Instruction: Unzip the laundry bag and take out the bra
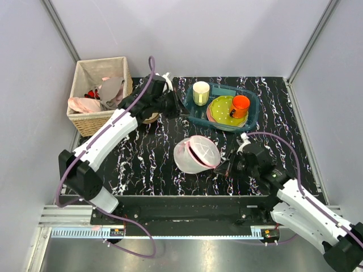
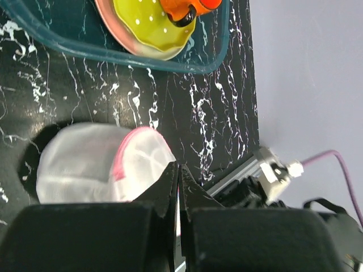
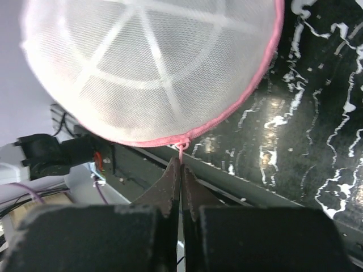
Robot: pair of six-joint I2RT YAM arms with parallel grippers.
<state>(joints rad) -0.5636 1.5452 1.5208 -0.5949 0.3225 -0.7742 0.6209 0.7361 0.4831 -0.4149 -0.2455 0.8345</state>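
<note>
The right hand [image 3: 181, 170] is pinched shut on the pink zipper pull [image 3: 181, 151] at the rim of the laundry bag [image 3: 153, 68]; only its wrist view shows that grip. The left hand [image 2: 178, 182] is closed on nothing, raised above the bag. From overhead the bag lies mid-table with a dark slit across its top. I cannot tell where the bra is, but a dark red scrap [image 1: 91, 94] lies in the basket [image 1: 116, 67]. The table [image 1: 147, 161] is black marble-patterned, and the walls are grey.

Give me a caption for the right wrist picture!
Right gripper pinches the pink zipper pull of the white laundry bag.
</note>
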